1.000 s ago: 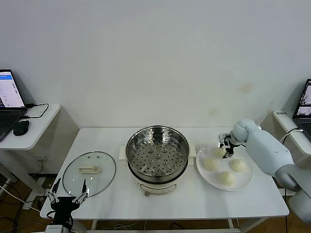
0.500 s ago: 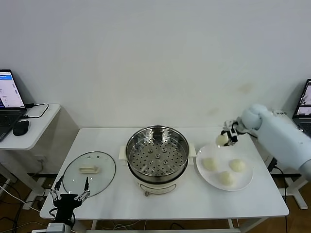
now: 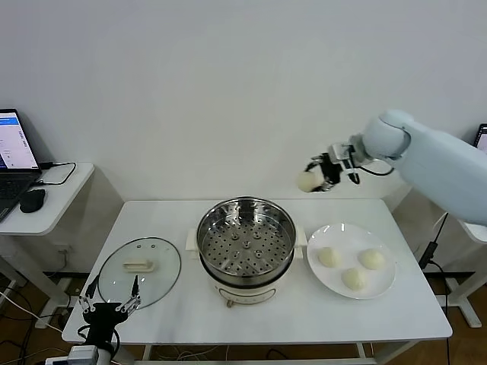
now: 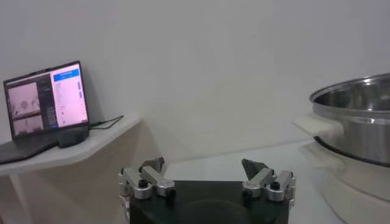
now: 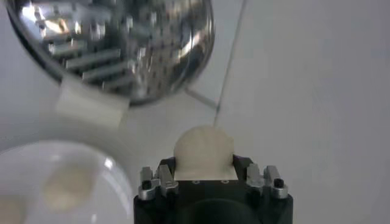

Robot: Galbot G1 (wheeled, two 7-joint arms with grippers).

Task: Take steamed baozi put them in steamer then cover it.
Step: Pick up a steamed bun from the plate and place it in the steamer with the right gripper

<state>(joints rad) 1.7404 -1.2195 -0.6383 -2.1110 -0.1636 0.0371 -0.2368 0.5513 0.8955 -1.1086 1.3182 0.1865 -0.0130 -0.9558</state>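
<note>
My right gripper (image 3: 315, 179) is shut on one cream-white baozi (image 3: 307, 181) and holds it in the air above the table, right of and above the steamer (image 3: 246, 242). In the right wrist view the baozi (image 5: 203, 152) sits between the jaws, with the steamer's perforated tray (image 5: 116, 42) at the upper left. Three more baozi (image 3: 329, 257) lie on the white plate (image 3: 386, 285) right of the steamer. The clear glass lid (image 3: 140, 270) lies flat at the table's left. My left gripper (image 3: 106, 310) is open and empty at the table's front left edge; it also shows in the left wrist view (image 4: 206, 176).
A side table (image 3: 53, 199) with a laptop (image 3: 14, 161) and mouse stands at far left. In the left wrist view the steamer's rim (image 4: 356, 122) is to one side. The white table's front edge (image 3: 259, 334) runs below the steamer.
My right gripper has lifted a baozi off the plate and carried it up and left toward the steamer. The plate now holds three baozi. The left arm has barely moved.
</note>
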